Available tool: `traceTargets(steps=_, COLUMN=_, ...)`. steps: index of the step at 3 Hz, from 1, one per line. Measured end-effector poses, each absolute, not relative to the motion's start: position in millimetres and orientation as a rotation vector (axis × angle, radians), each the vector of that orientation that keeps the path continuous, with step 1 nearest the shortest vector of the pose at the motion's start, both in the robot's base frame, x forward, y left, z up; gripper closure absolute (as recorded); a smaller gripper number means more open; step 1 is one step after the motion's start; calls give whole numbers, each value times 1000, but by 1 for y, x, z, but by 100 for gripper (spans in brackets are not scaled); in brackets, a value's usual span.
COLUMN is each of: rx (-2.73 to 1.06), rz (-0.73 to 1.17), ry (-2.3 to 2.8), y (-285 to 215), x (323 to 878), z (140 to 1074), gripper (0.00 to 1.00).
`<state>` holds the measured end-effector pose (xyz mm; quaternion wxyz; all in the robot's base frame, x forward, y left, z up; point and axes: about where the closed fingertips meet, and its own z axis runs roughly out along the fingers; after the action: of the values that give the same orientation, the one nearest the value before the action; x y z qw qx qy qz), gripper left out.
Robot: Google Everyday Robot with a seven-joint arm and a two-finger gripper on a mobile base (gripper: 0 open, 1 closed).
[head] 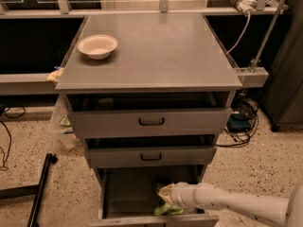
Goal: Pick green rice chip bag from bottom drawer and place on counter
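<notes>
The bottom drawer [128, 193] stands pulled open under two shallower black-handled drawers. The green rice chip bag [166, 210] lies crumpled at the drawer's front right, partly hidden by my arm. My gripper [164, 194] reaches in from the right on a white arm and sits just above the bag, its tip over the bag's upper edge. The counter [156, 51] is the flat grey top of the cabinet, above the drawers.
A white bowl [97, 46] sits at the counter's back left. The top drawer [149, 121] and middle drawer [150, 156] are each slightly open. A black stand leg [40, 183] lies on the floor at left. Cables [241, 122] lie on the floor at right.
</notes>
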<state>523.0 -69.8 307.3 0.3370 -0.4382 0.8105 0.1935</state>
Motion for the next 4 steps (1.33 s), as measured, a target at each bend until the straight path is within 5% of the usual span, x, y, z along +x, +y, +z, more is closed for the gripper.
traceTargets(steps=1, rx=-1173, rz=475, ry=2112, y=-69, x=520, z=310, gripper=100)
traceTargets(steps=4, rx=-1053, rz=351, ry=2215, y=-99, x=534, z=248, gripper=37)
